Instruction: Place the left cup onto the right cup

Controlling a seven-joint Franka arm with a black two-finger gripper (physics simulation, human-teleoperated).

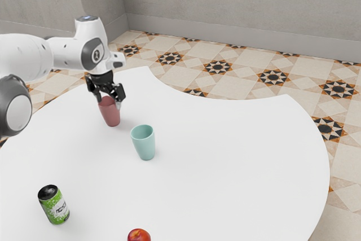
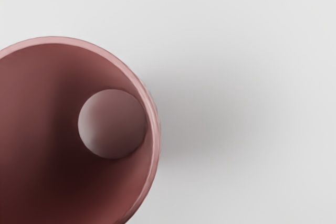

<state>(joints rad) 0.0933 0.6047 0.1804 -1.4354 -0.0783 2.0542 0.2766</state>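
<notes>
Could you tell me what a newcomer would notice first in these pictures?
The white arm reaches in from the exterior view's left, its tool at the rim of the red cup on the white table. A teal cup stands upright just to the exterior view's right of it, apart. A green can and an apple sit nearer the camera.

Arm (image 1: 56,55) in downward reach, tool (image 1: 106,95) vertical, fingers (image 1: 119,92) wide apart
</notes>
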